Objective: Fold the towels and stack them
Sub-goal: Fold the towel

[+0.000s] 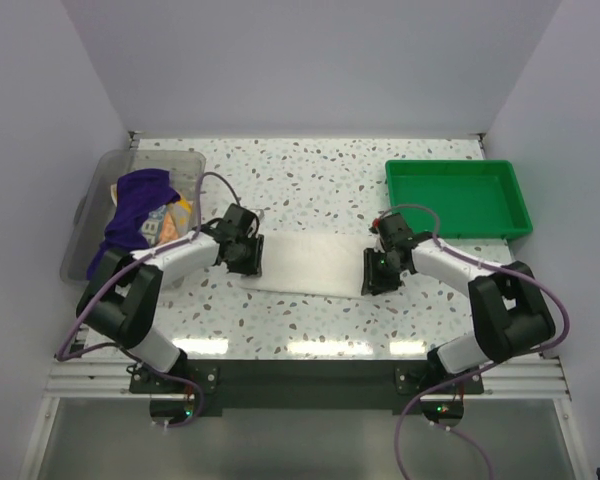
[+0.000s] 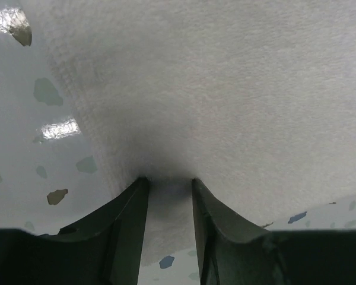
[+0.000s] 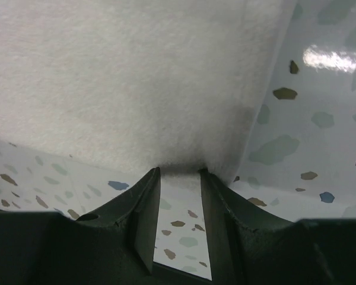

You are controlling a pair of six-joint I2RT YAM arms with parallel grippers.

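The plain white towel (image 1: pixel 310 263) lies stretched as a long strip on the speckled table between both arms. My left gripper (image 1: pixel 245 257) is at its left end, with the jaws part open on the cloth (image 2: pixel 225 89); its fingertips (image 2: pixel 141 184) press into it. My right gripper (image 1: pixel 373 272) is at the right end, its jaws part open at the towel's edge (image 3: pixel 136 77) with the table showing below. The deep purple towel (image 1: pixel 138 205) and the lettered towel (image 1: pixel 168 222) lie bunched in a clear bin at the left.
The clear plastic bin (image 1: pixel 92 205) stands at the left edge of the table. A green tray (image 1: pixel 458 198) stands at the back right. White walls close in the table on three sides.
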